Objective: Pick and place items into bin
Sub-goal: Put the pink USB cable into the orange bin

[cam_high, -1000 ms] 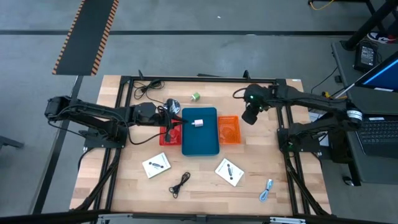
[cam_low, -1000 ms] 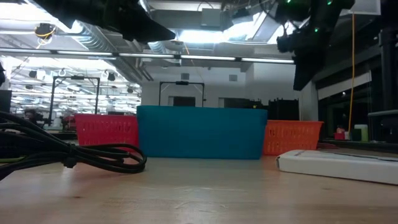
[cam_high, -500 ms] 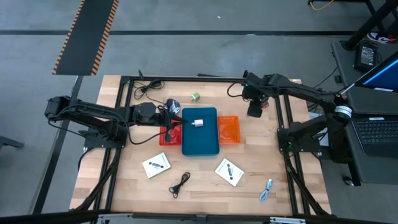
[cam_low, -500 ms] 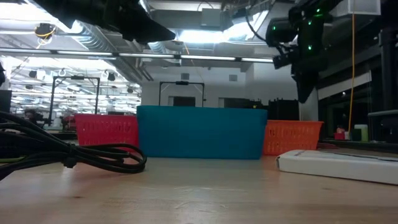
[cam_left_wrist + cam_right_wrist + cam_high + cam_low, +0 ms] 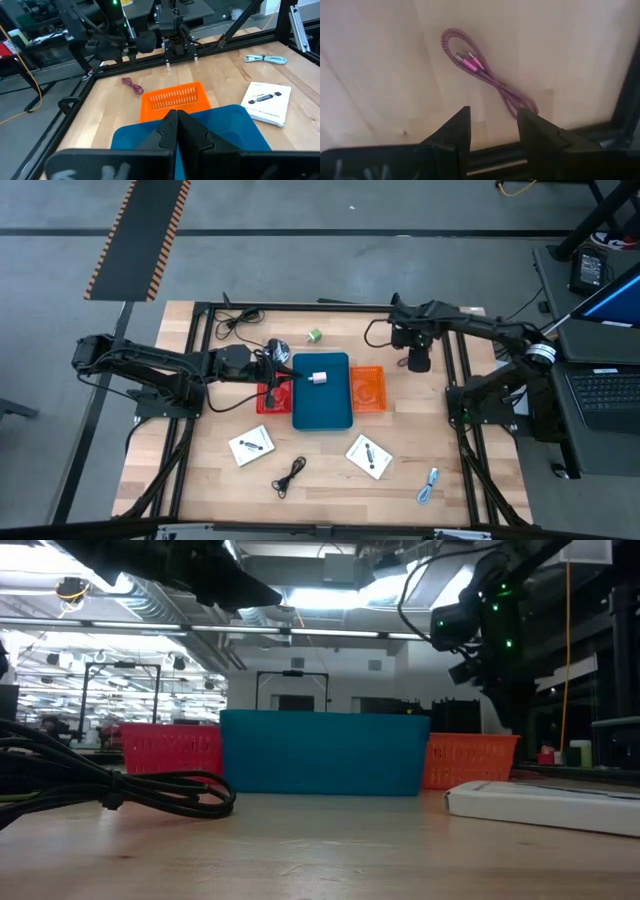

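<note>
Hovering with its fingers (image 5: 540,137) parted and empty, the right gripper (image 5: 417,361) hangs directly above a coiled reddish cable (image 5: 487,75) lying on the bench (image 5: 320,480). The left gripper (image 5: 277,377), fingers pressed together and holding nothing, sits beside the blue bin (image 5: 322,395), which contains a pale block (image 5: 318,377).

A pale wooden table (image 5: 210,470) framed by black rails carries three bins in a row: a red bin (image 5: 268,399), a blue bin (image 5: 322,398) and an orange bin (image 5: 367,388). Toward the front lie two white cards (image 5: 251,447) (image 5: 368,456), a coiled black cable (image 5: 289,476) and a blue-white cable (image 5: 429,486). A green cube (image 5: 314,335) sits near the back, and a reddish cable (image 5: 487,75) lies by the right rail.
</note>
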`<state>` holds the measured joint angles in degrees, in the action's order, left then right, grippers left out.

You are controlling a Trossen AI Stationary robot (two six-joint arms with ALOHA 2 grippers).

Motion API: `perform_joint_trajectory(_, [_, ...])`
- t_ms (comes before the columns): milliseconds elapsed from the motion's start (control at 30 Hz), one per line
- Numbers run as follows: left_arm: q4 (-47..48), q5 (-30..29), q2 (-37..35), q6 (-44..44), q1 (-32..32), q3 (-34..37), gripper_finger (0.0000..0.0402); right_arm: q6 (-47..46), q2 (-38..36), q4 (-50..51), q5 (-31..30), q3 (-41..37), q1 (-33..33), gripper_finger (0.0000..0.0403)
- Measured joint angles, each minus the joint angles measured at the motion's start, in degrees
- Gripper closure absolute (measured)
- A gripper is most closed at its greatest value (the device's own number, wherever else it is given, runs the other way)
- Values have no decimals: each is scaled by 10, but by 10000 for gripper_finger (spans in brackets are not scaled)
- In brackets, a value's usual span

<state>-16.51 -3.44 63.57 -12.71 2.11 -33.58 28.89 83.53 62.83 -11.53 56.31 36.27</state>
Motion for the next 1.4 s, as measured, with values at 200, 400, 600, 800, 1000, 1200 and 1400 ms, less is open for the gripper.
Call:
perform_joint_trajectory(200, [0,0,0,0,0,0,396,31,0,-49,-1,-44,0,263])
perform_joint_trajectory(400, [0,0,0,0,0,0,396,34,0,-125,-12,-85,2,263])
perform_joint_trajectory(600, [0,0,0,1,0,0,396,33,0,-139,-15,-109,11,263])
perform_joint_trajectory(800, [0,0,0,1,0,0,396,33,0,-156,-19,-127,23,263])
perform_joint_trajectory(1000, [0,0,0,1,0,0,396,33,3,-179,-18,-127,33,263])
perform_joint_trajectory(1200, [0,0,0,1,0,0,396,38,41,-182,-5,-127,37,274])
perform_joint_trajectory(1400, [0,0,0,1,0,0,396,43,87,-178,-3,-123,36,294])
